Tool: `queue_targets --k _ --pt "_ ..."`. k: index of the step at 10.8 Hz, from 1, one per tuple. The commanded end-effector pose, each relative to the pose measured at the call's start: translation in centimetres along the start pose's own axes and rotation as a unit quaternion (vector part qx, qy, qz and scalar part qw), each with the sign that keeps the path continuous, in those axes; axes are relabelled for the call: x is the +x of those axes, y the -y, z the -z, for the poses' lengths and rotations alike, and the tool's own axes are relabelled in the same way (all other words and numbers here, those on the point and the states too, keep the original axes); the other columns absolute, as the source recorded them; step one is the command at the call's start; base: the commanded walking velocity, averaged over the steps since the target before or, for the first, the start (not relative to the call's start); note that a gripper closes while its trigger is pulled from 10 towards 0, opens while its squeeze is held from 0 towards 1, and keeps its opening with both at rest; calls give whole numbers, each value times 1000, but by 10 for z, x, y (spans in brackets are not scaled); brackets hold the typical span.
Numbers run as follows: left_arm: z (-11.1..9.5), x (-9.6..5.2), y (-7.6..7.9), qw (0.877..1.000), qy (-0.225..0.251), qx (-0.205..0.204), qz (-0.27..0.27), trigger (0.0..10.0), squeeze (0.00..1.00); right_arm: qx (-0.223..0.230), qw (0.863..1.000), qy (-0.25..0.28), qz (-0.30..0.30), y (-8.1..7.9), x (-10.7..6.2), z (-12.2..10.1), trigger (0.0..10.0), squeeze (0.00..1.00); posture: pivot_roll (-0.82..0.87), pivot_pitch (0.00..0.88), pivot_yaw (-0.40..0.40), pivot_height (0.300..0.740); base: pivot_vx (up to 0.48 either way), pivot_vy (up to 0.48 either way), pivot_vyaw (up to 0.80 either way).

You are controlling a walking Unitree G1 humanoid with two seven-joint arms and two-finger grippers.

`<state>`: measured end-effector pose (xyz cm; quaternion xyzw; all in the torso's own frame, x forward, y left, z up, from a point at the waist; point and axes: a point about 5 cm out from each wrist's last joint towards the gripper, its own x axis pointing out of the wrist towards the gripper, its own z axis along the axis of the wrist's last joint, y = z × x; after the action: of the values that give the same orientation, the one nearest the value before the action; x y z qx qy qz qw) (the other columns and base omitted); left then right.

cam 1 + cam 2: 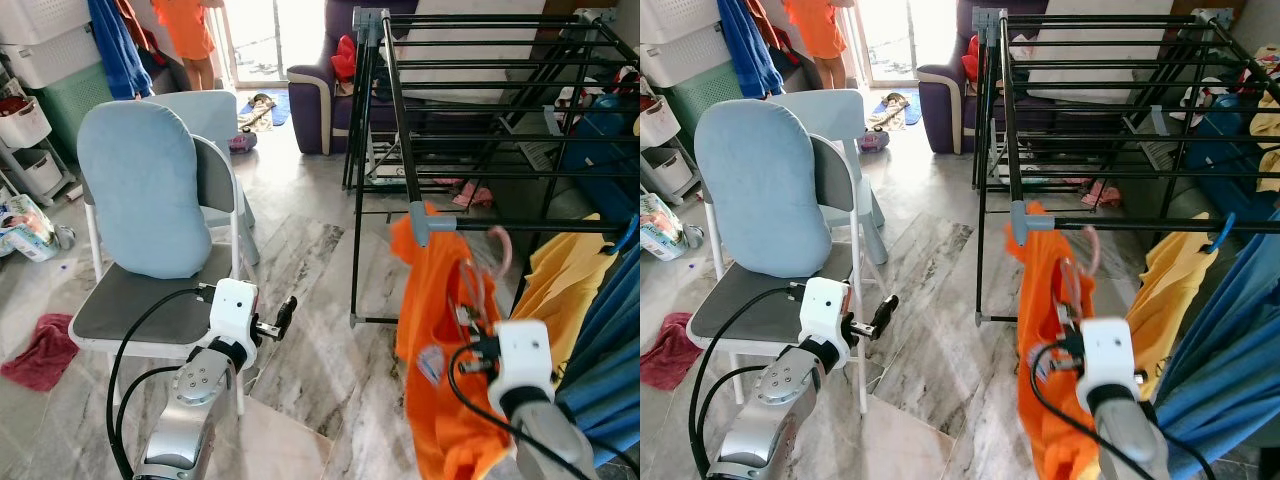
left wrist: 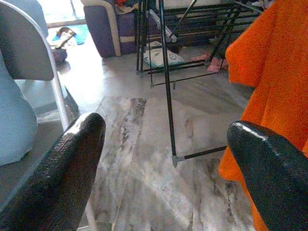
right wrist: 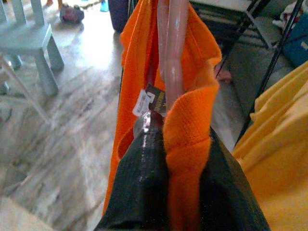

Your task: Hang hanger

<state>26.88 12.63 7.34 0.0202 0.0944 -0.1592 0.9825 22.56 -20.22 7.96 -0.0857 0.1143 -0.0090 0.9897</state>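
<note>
With the right gripper (image 3: 180, 159) clamped on the orange shirt's (image 1: 432, 330) collar around the pink hanger (image 3: 172, 53), lift until the hook clears the drying rack (image 1: 470, 120) rail (image 1: 540, 227), while the left gripper (image 1: 283, 318) waits spread wide.

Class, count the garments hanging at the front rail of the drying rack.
2, not counting an orange shirt on a pink hanger, pinched by the right gripper: a yellow garment beside it; a blue one farthest right. More may be hidden.
</note>
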Motion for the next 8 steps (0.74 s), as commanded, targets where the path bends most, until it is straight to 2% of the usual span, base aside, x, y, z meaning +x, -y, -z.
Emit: queue_targets --k 1,8 --pt "-2 -1 -3 1000 3 10 -7 10000 0 0 1000 29 3 0 4 -11 10000 0 -102 0 28 740 -244 0 0" --pt "-2 0 -5 1000 1 19 -8 10000 0 10 999 32 8 -5 13 -13 10000 0 -94 0 27 740 -326 0 0"
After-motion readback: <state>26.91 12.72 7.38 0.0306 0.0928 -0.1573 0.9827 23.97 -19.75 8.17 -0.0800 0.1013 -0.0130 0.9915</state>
